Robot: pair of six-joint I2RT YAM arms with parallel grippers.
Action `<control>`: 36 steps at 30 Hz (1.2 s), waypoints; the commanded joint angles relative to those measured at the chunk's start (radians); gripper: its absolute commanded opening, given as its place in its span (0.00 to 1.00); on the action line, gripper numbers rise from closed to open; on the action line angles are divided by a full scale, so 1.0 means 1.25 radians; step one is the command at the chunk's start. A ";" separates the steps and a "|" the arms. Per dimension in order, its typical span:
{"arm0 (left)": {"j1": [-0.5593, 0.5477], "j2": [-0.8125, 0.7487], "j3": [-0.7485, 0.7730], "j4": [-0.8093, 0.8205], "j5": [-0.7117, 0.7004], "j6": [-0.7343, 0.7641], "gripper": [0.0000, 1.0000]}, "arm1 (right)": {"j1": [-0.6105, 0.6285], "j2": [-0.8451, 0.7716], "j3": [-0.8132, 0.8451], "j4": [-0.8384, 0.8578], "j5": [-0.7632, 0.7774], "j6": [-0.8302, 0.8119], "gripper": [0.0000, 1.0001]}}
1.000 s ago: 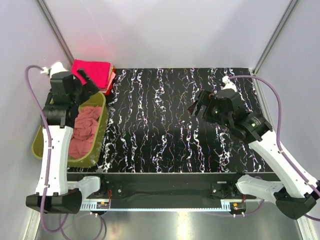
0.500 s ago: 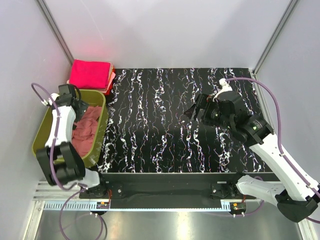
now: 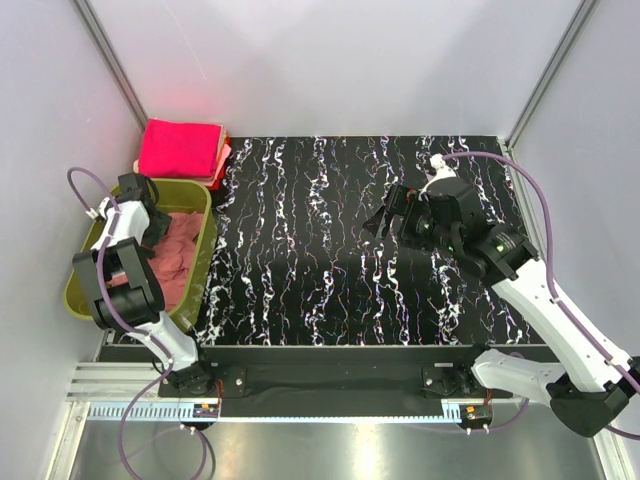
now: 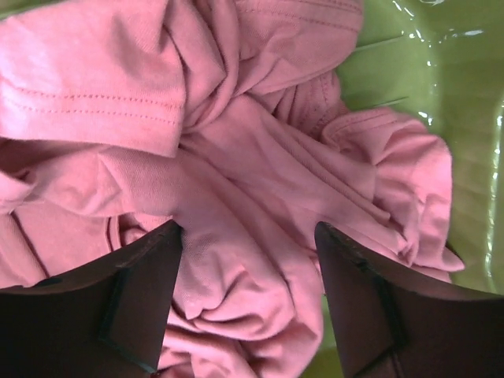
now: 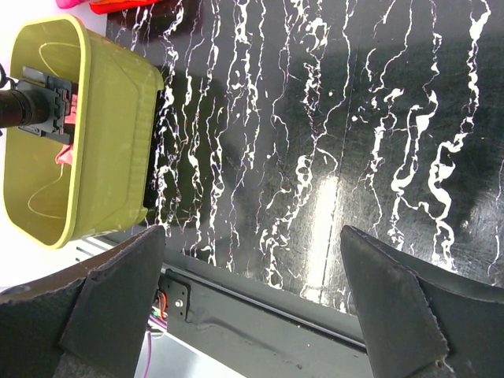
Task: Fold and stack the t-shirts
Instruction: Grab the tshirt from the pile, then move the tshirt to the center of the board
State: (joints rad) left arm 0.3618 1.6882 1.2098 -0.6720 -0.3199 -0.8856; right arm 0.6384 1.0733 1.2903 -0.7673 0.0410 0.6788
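crumpled t-shirt (image 4: 260, 205): salmon-pink, bunched inside the olive basket (image 3: 206, 240) at the left edge of the surface (image 3: 320, 260); the heap runs near-far along the basket, collar direction unreadable.
left fingers (image 4: 142, 299): apart, down in the basket, straddling a fold of the shirt, not clenched on it.
folded t-shirts (image 3: 180, 148): magenta stack, far left corner just beyond the basket, long side left-right; count unclear.
right fingers (image 5: 110, 307): spread wide, grasping nothing, above the surface right of centre.
hidden: the left arm covers part of the heap in the top view; the shirt's outline is lost in folds.
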 commanded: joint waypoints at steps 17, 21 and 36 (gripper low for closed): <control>-0.029 -0.311 0.245 0.225 0.236 0.006 0.00 | -0.004 -0.062 -0.007 0.047 0.000 0.036 1.00; -0.068 -0.352 0.278 0.534 0.473 -0.188 0.00 | -0.005 -0.071 -0.026 0.068 -0.001 0.029 1.00; -0.617 -0.180 0.651 0.700 0.581 -0.066 0.00 | -0.005 -0.133 -0.064 0.081 0.042 0.002 1.00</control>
State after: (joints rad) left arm -0.3660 1.4620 2.0075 0.0120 0.3489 -0.9672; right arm 0.6384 0.9272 1.2201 -0.7036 0.0654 0.7010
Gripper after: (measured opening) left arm 0.029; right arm 0.994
